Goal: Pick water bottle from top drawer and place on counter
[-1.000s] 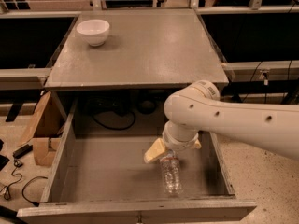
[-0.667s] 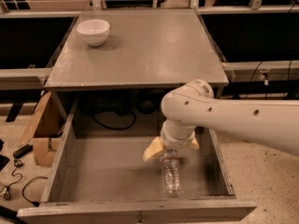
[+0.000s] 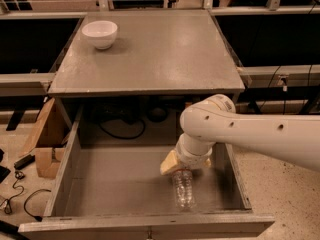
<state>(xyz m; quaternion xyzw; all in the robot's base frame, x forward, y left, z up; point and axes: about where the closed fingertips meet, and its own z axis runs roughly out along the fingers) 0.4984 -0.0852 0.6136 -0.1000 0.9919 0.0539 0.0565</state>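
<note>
The water bottle (image 3: 184, 190) is clear and ribbed. It is inside the open top drawer (image 3: 70, 179), toward the front right, with its upper end hidden under my gripper. My gripper (image 3: 183, 165) hangs from the white arm (image 3: 250, 134) directly over the bottle's top end, down inside the drawer. The grey counter (image 3: 165, 54) is the cabinet top behind and above the drawer.
A white bowl (image 3: 100, 33) stands at the counter's back left corner. Dark cables (image 3: 125, 124) lie at the back of the drawer. A cardboard box (image 3: 45, 144) and cords lie on the floor at the left. Dark shelving flanks the cabinet.
The arm has moved slightly down above the drawer. The bottle stays in the same place.
</note>
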